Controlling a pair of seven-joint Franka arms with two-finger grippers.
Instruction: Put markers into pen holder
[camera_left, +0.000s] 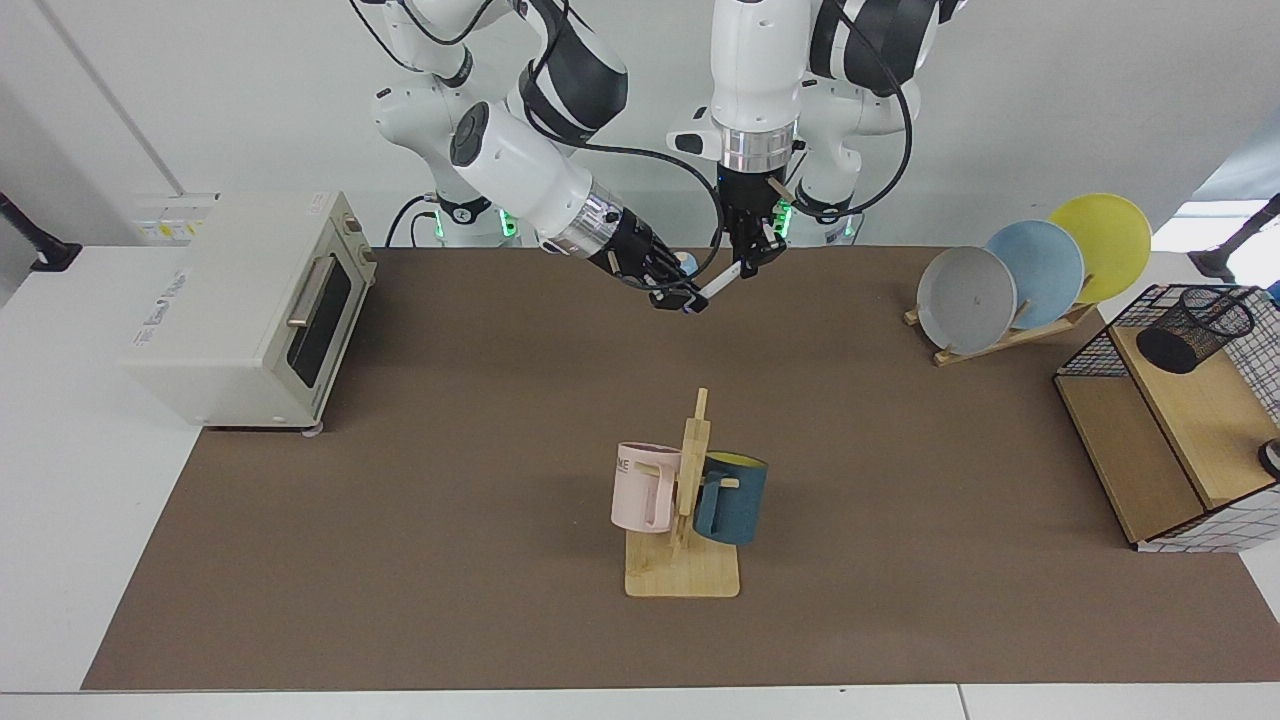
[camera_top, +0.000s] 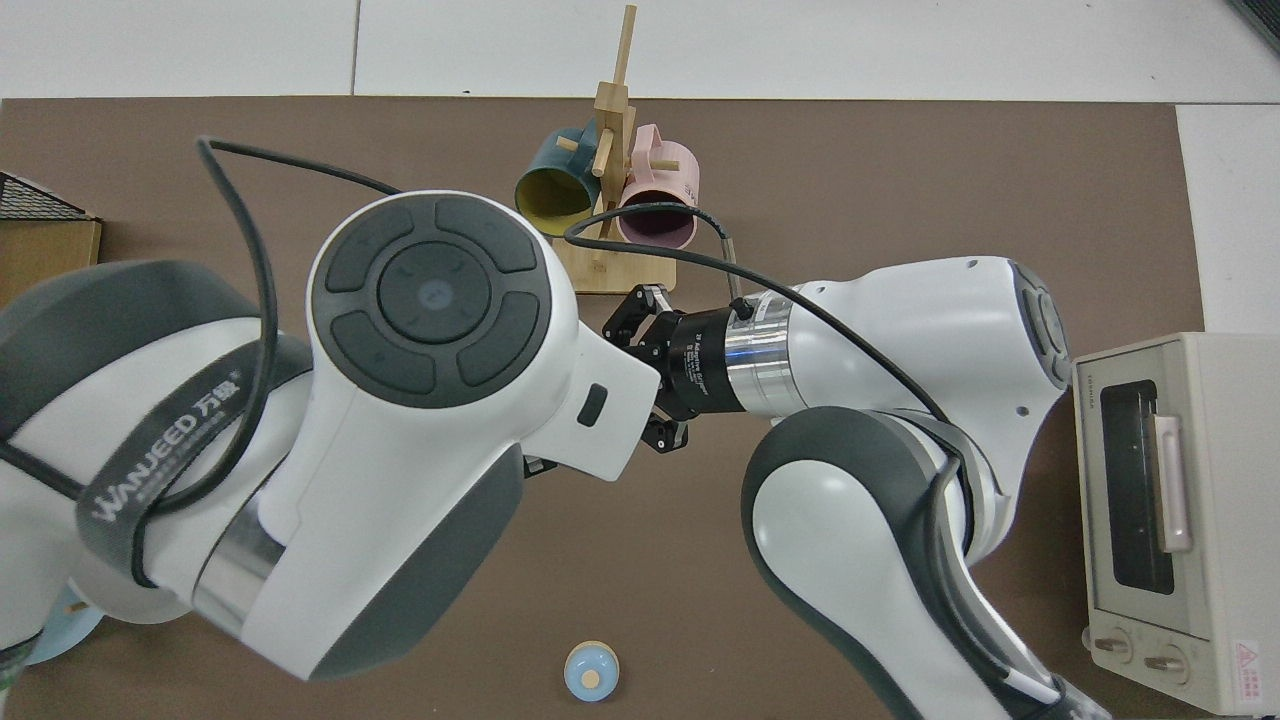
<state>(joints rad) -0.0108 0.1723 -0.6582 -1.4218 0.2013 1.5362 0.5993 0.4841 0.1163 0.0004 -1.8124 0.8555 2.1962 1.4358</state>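
The white marker (camera_left: 714, 286) hangs slanted above the far middle of the brown mat. My right gripper (camera_left: 681, 298) is shut on its lower, blue end. My left gripper (camera_left: 748, 262) points straight down at the marker's upper end and grips it. The black mesh pen holder (camera_left: 1196, 328) lies tilted on the wooden shelf of the wire basket (camera_left: 1170, 300) at the view's far right, well away from both grippers. In the top view the left arm's body (camera_top: 430, 420) hides the marker and both grippers' tips; the pen holder is out of that view.
A toaster oven (camera_left: 250, 300) stands on the view's left. A wooden mug rack (camera_left: 685, 520) with a pink and a blue mug stands mid-mat. A plate rack (camera_left: 1030, 275) holds three plates. A small blue round object (camera_top: 590, 672) lies near the arms' bases.
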